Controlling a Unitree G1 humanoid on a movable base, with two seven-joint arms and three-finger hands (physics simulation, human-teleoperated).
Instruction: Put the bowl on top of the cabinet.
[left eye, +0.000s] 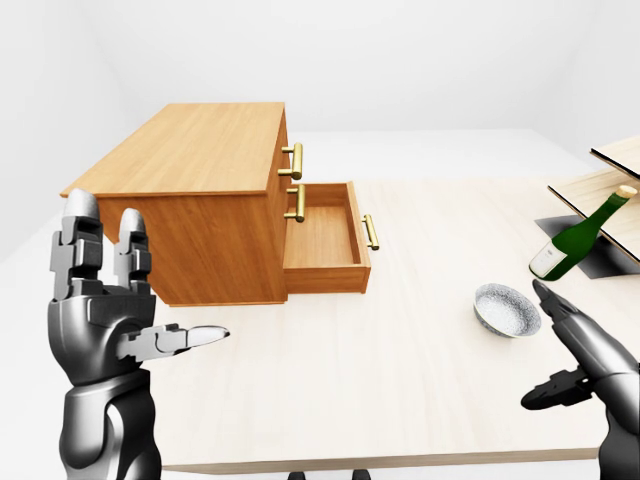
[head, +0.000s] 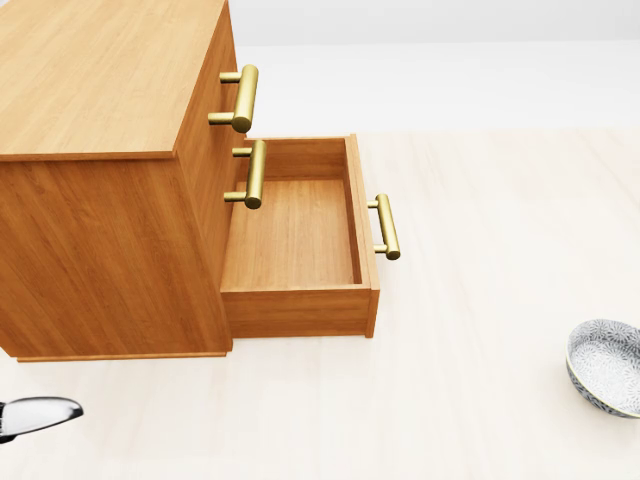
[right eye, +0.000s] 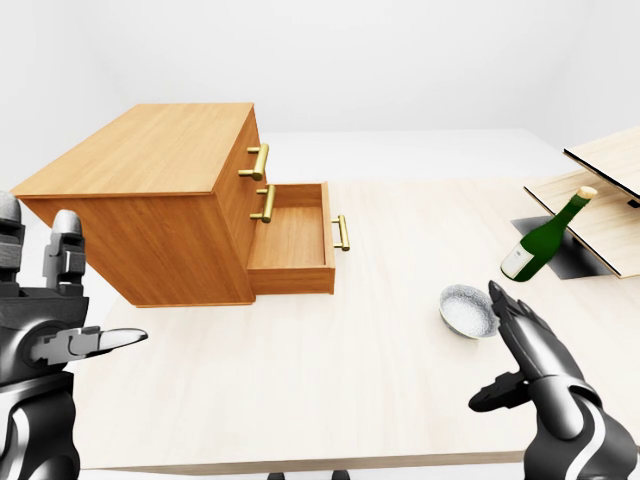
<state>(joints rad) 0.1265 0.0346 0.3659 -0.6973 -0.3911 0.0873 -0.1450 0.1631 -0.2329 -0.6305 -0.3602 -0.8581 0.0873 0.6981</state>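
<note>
**One hand is near the bowl: the right**

One small patterned bowl (left eye: 507, 308) sits upright on the pale table (left eye: 400, 380), on the right side of the scene and well apart from the cabinet. Being round, it has no long axis to line up with; what matters is direction. In the eye views it lies just beyond the fingertips of the right hand (right eye: 525, 355), a little to the far-left of them, and they overlap its right rim in view.

That right hand is spread open, palm turned inward, thumb held apart below the fingers, and it grips nothing. The left hand (left eye: 110, 300) stands upright at the near-left edge, fingers up and thumb stretched out flat, also open and empty, and it is far from the bowl, with the cabinet nearer to it.

A short reach by the right hand looks like the natural grasp. The carry would then run leftward and up to the flat top of the cabinet (left eye: 200, 150), past its open bottom drawer (left eye: 325, 240), which juts toward the bowl. A green bottle (left eye: 580, 235) leans at the far right, behind the bowl.
</note>
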